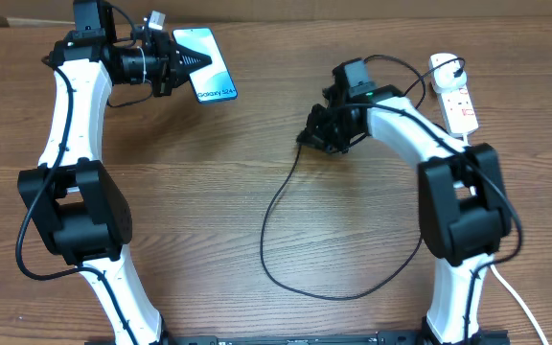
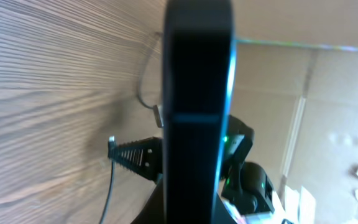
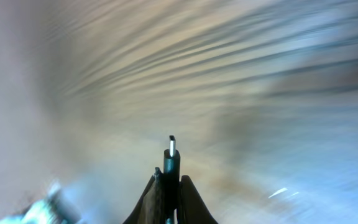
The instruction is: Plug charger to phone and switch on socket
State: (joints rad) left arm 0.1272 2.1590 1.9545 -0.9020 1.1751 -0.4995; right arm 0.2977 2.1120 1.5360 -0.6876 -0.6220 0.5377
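A: The overhead view is evenly lit and sharp. Shadows on the table (image 1: 209, 192) are soft, and the phone (image 1: 207, 63) screen glows pale without glare.

B: The left wrist view is poorer. The phone is so close to the lens that it's a dark, unfocused slab, and the background at the right is washed out.

A: The right wrist view is smeared. The wood grain streaks, there's a blue cast low down, and only the charger (image 3: 172, 158) tip looks fairly crisp.
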